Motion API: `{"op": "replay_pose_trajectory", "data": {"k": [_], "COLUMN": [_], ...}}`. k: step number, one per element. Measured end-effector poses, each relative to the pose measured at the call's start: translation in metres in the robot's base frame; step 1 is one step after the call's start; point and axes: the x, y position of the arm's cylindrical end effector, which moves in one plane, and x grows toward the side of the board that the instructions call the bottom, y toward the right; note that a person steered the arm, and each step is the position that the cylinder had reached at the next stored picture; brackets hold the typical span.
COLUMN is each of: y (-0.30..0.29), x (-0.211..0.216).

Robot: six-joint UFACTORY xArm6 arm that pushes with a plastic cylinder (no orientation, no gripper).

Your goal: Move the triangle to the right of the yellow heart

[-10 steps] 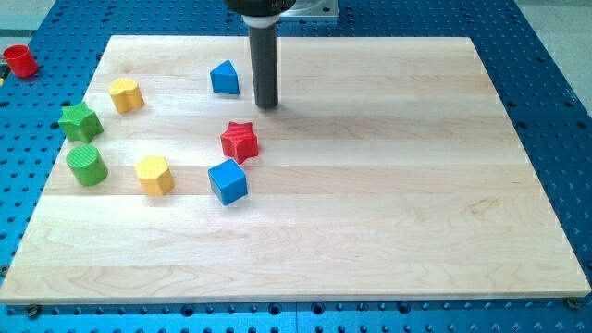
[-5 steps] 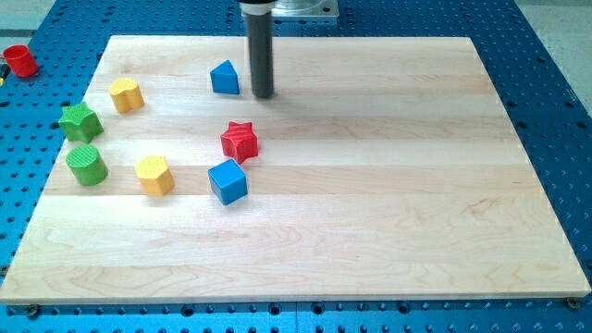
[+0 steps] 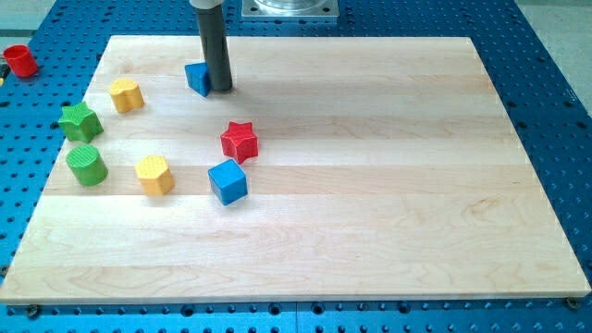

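The blue triangle (image 3: 196,78) lies near the view's top, left of centre, on the wooden board (image 3: 370,185). My tip (image 3: 220,90) touches the triangle's right side, and the rod hides part of it. A yellow block (image 3: 126,94), possibly the heart, sits to the left of the triangle, with a gap between them. A second yellow block (image 3: 154,174) lies lower down, left of the blue cube (image 3: 228,181). I cannot tell their shapes for sure.
A red star (image 3: 240,141) sits below the tip. A green star (image 3: 80,121) and a green cylinder (image 3: 87,165) stand near the board's left edge. A small red object (image 3: 18,61) lies off the board at the top left.
My tip has moved to the left, met the blue triangle's right side and pushed it a little to the left. The other blocks have not moved.
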Motion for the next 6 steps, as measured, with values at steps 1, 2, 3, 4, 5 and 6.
{"op": "replay_pose_trajectory", "data": {"k": [1,2,3,4,5,6], "y": [-0.007,-0.007,-0.007,-0.007,-0.007,-0.022], "x": [0.0,0.0,-0.008,-0.011,-0.011,-0.011]}}
